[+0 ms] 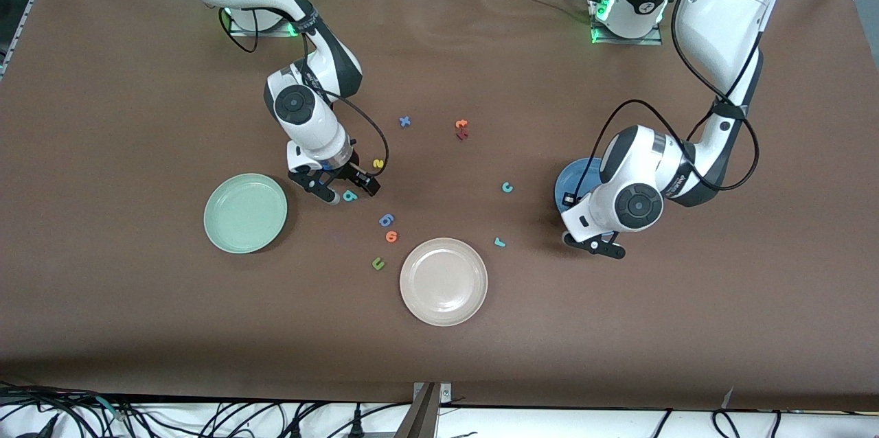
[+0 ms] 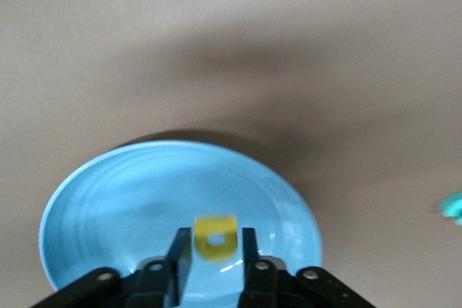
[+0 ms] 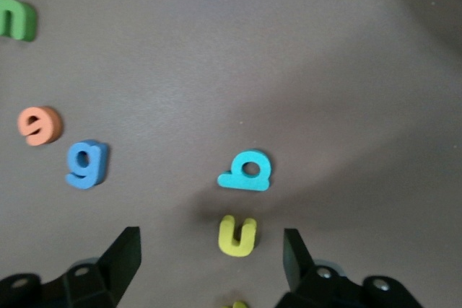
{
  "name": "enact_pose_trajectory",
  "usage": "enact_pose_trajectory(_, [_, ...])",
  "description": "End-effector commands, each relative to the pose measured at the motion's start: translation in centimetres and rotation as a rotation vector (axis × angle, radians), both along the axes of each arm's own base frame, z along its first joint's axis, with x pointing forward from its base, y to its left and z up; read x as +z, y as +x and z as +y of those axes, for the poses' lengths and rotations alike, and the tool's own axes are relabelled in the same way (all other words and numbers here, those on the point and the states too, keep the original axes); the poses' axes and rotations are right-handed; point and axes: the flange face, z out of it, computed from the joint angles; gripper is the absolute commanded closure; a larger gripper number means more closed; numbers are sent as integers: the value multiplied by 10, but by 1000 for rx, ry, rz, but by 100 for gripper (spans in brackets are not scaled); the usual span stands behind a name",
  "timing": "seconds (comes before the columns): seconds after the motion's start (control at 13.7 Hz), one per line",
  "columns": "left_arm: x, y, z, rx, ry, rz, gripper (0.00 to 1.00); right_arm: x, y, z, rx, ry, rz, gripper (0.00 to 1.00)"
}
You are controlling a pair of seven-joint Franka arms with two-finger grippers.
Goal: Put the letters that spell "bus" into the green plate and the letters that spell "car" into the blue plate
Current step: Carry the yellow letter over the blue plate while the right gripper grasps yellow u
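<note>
Nearest the front camera among your letters, the teal "r" [image 1: 500, 241] lies flat on the table [image 1: 618, 355], between the beige plate [image 1: 443, 307] and the left arm. It is too small for you to read which way its stem runs.

The green plate [image 1: 245, 213] is round, pale mint and shallow-rimmed. It sits toward the right arm's end and has no letter in it.

Just beside it, the right gripper [image 1: 351, 191] [image 3: 209, 234] is low over the table with its fingers [image 3: 126, 250] spread wide. In the right wrist view you see them straddling the yellow "u" [image 3: 237, 236] without touching it. The "u" lies flat with its open end pointing at the teal "b" [image 1: 350, 196] [image 3: 245, 171] close by. The "b" also lies flat, its long stem on the side facing the "u" and running parallel to the line between the fingertips.

The teal "c" [image 1: 507, 187] lies out in the open, near the blue plate [image 1: 573, 180] [image 2: 108, 200].

The left gripper [image 1: 596, 246] [image 2: 215, 232] hangs over that medium-blue plate with the yellow "a" [image 2: 215, 239] in its jaws' gap, hole facing the camera. The letter is blurred, but the jaws are opening to let it go.

Farther off, the yellow "s" [image 1: 378, 164] lies just beside the right gripper.
</note>
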Motion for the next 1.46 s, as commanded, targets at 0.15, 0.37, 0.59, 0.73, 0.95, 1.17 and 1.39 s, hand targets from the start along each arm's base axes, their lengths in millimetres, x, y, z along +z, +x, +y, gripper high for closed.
enact_pose_trajectory(0.15, [11,-17,-47,-40,18,-14,0,-15,0,1,-15,1,-3,19])
enact_pose_trajectory(0.37, [18,-41,-109,32,54,-37,0,-24,-1,2,-14,1,1,23])
enact_pose_trajectory(0.59, [15,-54,-136,-2,39,-49,1,-28,-1,2,-10,-1,3,30])
enact_pose_trajectory(0.73, [2,-65,-152,-30,34,-34,8,-29,1,2,-4,-1,2,50])
enact_pose_trajectory(0.95, [-17,-66,-160,-33,-2,-66,27,-32,0,3,17,-2,0,80])
enact_pose_trajectory(1.17, [-30,-73,-172,-50,-19,-67,39,-33,0,3,28,-3,-2,91])
enact_pose_trajectory(1.39, [-38,-78,-176,-56,-18,-54,37,-8,13,5,38,3,-22,91])
